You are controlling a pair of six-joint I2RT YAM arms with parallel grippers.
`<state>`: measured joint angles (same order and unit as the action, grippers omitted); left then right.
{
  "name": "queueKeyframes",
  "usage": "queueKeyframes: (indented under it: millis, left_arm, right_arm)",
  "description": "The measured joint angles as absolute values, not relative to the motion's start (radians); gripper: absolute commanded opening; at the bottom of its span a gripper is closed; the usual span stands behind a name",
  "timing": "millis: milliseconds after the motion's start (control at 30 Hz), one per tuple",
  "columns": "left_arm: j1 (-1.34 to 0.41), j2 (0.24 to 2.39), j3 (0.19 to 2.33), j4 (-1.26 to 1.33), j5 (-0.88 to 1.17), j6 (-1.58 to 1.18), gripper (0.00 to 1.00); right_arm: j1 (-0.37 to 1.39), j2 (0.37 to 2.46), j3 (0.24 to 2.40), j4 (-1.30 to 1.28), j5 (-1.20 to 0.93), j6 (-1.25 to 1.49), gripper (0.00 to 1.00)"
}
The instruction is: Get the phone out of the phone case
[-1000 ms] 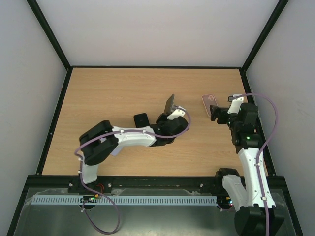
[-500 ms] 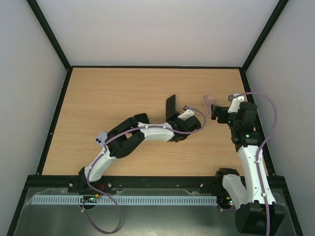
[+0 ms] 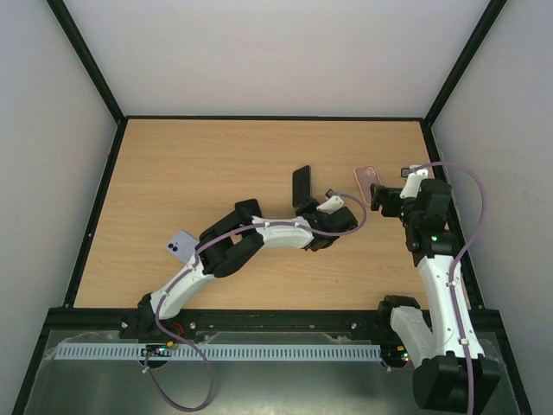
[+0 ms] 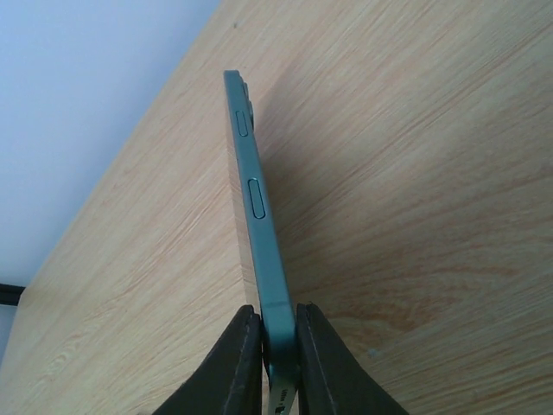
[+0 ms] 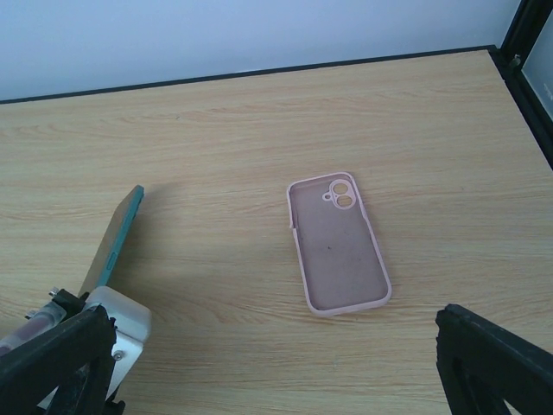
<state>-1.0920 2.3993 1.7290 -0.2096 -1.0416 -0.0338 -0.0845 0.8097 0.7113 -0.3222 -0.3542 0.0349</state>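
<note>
One empty phone case [image 5: 337, 242] lies on the counter [image 5: 216, 130]; left of it, left end effector [image 4: 278, 339] pinches the phone [image 4: 251, 181] edgewise; near it, right end effector [image 5: 276, 356] gapes wide.

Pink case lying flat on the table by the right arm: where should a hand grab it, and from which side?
Probably across the two long walls of the case, mid-length, straight down from above. It lies flat, open side up, so those thin raised walls are the only hold. The open right hand is nearest.
</note>
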Motion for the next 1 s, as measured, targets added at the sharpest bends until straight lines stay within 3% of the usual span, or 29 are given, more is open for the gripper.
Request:
queueKeyframes:
  millis: [200,367,633,800,1000]
  left_arm:
    - [-1.092,2.4,1.729,-0.232,-0.974,-0.07,0.32]
    - [-1.086,2.369,1.687,-0.234,-0.859,-0.133,0.56]
    - [-1.046,1.998,1.344,-0.149,-0.657,-0.272,0.83]
    - [-0.993,1.815,1.261,-0.17,-0.578,-0.413,0.98]
    - [-0.906,1.791,1.254,-0.326,-0.519,-0.577,1.0]
  right_arm:
    - [-0.084,0.816,0.711,-0.322,-0.354,0.035,0.98]
    - [-0.084,0.82,0.711,-0.321,-0.355,0.035,0.98]
    - [-0.084,0.821,0.711,-0.321,-0.358,0.034,0.98]
    - [-0.084,0.813,0.711,-0.322,-0.367,0.026,0.98]
    - [-0.084,0.79,0.711,-0.322,-0.384,0.019,0.98]
